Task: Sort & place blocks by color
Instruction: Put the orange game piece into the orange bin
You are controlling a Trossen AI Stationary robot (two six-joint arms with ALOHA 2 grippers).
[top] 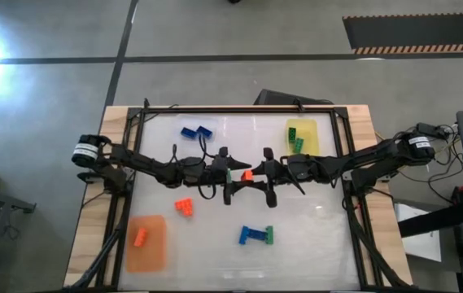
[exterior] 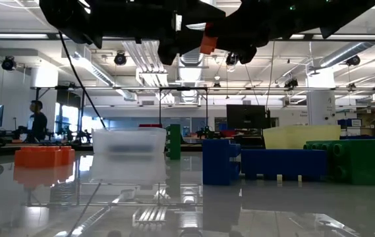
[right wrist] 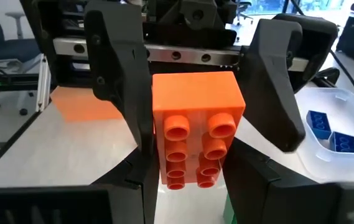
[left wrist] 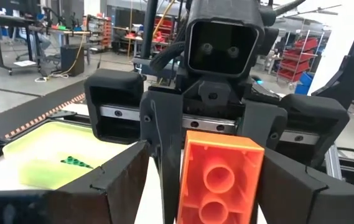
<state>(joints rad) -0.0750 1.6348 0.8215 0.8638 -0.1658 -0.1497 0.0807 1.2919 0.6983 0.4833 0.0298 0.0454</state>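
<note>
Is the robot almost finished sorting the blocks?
Not yet. Done: green blocks on the yellow mat, one orange block on the orange mat. In hand: another orange block between the left gripper and right gripper mid-table. Left: loose orange blocks and a blue-green clump.

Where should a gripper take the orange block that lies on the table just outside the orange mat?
Probably across its narrower width, coming straight down from above: the orange block lies low and flat on the table, with free space on every side.
</note>
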